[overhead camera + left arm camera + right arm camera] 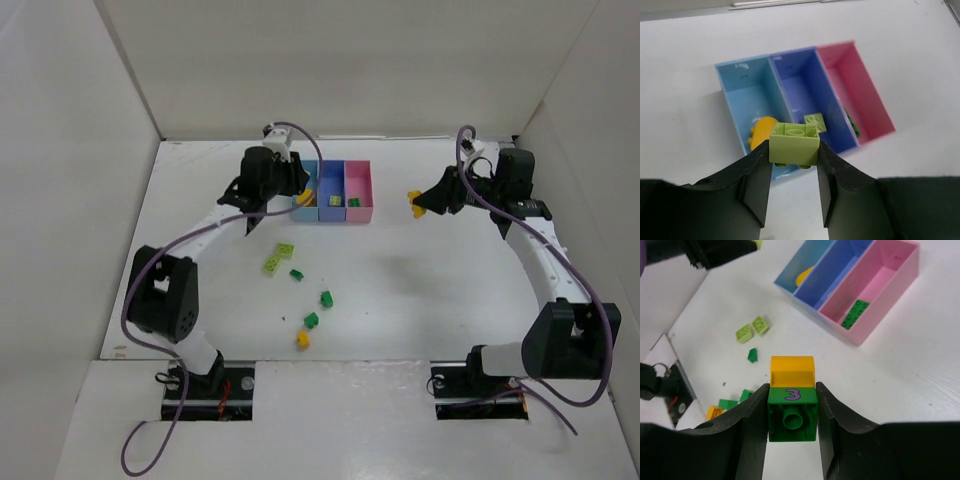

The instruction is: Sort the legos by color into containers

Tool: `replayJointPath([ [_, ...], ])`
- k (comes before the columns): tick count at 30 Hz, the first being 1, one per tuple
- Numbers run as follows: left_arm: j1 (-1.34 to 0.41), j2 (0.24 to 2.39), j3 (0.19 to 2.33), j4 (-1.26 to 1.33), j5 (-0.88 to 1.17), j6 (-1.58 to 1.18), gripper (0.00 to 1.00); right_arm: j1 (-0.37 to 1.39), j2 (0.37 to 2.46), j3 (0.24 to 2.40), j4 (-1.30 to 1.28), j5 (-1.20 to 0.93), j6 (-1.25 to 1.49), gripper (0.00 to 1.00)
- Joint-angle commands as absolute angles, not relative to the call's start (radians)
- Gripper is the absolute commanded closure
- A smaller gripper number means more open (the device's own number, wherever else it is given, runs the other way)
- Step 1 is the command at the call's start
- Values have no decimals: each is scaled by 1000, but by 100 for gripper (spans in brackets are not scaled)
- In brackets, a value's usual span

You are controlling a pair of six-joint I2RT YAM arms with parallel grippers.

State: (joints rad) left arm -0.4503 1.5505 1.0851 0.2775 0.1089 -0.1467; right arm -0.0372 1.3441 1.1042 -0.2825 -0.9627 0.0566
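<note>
Setting: A white table (420, 290) stood inside plain white walls, with both arm bases at its near edge.
Containers: Three joined bins sat in a row toward the far side, about midway across. In order they were the light blue bin (737, 87), the purple-blue bin (800, 75) and the pink bin (852, 75).
Blue contents: A yellow-orange piece (761, 131) lay on the floor at the near end.
Purple contents: One lime brick (814, 121) lay flat at the near end.
Pink contents: A dark green plate (855, 314) rested on the floor.
Left gripper (794, 160): Its fingers were closed to a narrow gap and pinched a lime lego (794, 142) by its sides. In the wrist view it hung over the near end of the row, about where the blue and purple bins met.
Right gripper (792, 407): Its fingers clamped a green brick marked 3 (792, 415) with a yellow-orange block (792, 371) joined to it. It was held above bare table to the right of the pink bin and apart from it.
Loose legos: A lime pair (280, 256) lay just beside each other in front of the bins. Nearer the bases, a dark green trio (326, 298) was strung out separately. A yellow-orange brick (302, 339) lay closest to the near edge, just beside the last green one.
</note>
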Motion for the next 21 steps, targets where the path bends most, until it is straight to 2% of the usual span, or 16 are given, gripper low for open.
replayJointPath([
  [1, -341, 1669, 1246, 160, 348, -297, 82, -34, 1312, 1152, -195, -842, 72, 100],
  [3, -316, 1729, 1308, 140, 423, -308, 82, -34, 1312, 1143, -195, -809, 63, 100],
  [8, -307, 1838, 1445, 75, 423, -298, 82, -25, 1354, 1143, -186, -773, 63, 100],
  [18, -320, 1841, 1463, 34, 388, -252, 84, -25, 1436, 1173, -186, -715, 32, 100],
  [21, -350, 1841, 1477, 8, 319, -235, 84, -15, 1448, 1193, -173, -680, 32, 100],
])
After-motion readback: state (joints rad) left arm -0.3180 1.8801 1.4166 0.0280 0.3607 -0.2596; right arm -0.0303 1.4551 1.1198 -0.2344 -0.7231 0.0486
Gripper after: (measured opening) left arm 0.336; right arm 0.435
